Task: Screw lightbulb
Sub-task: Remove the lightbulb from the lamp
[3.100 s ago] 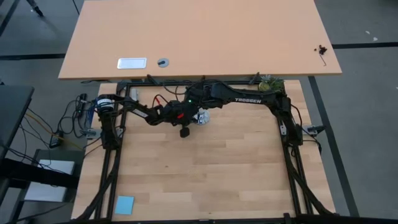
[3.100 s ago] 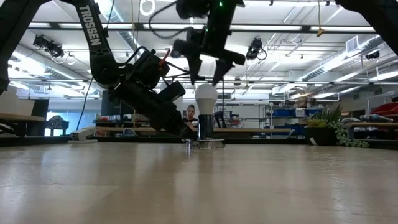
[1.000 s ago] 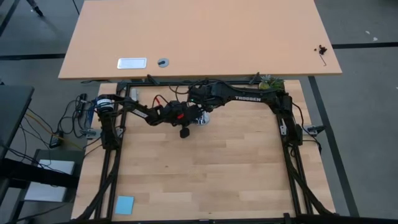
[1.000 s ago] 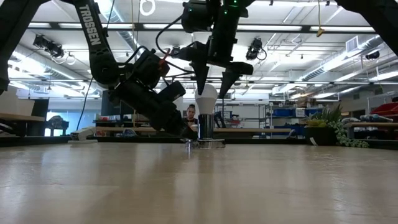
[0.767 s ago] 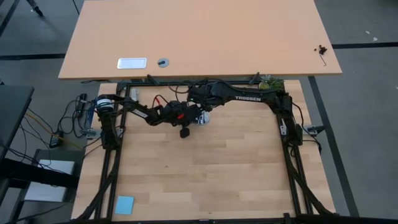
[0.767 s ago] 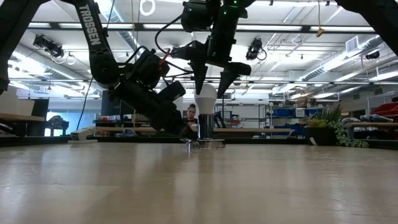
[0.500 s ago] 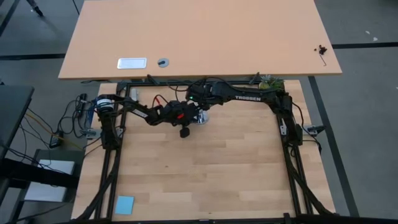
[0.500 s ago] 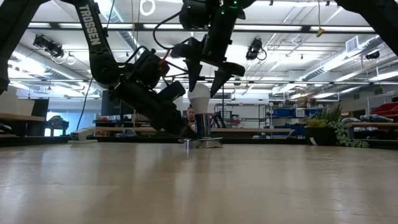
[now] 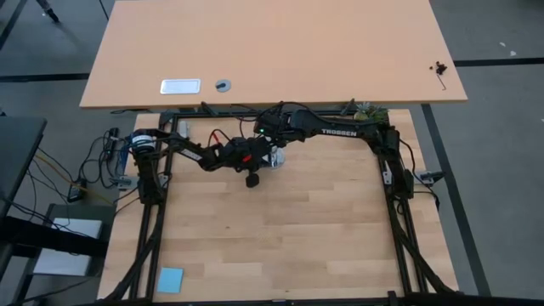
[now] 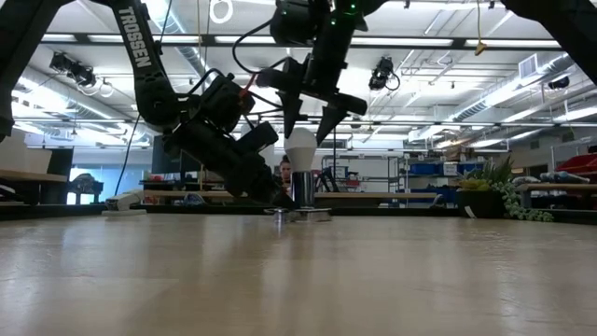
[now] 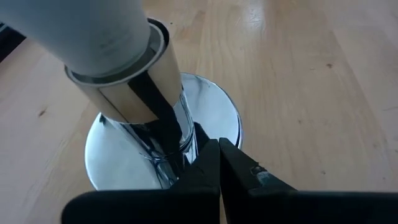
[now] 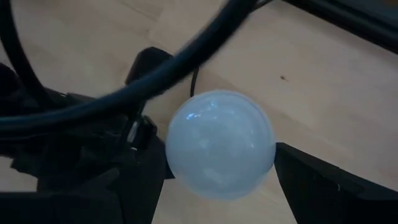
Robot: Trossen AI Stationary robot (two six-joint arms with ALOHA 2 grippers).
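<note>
White, rounded lightbulb (image 12: pixel 221 144) upright in chrome socket (image 11: pixel 134 163)

Overhead view straight down; low view level, table-height; both wrists close on lightbulb (image 12: pixel 220 144)

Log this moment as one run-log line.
lightbulb: upright in socket | left end effector: shut at socket base | right end effector: open, straddling lightbulb top

Bright, even overhead light, ceiling strips (image 10: pixel 420 42) glaring behind silhouetted arms in the low view, near tabletop (image 10: pixel 298 280) blurred, soft-focus bulb (image 12: pixel 221 144), reflections on chrome socket (image 11: pixel 161 149)
</note>
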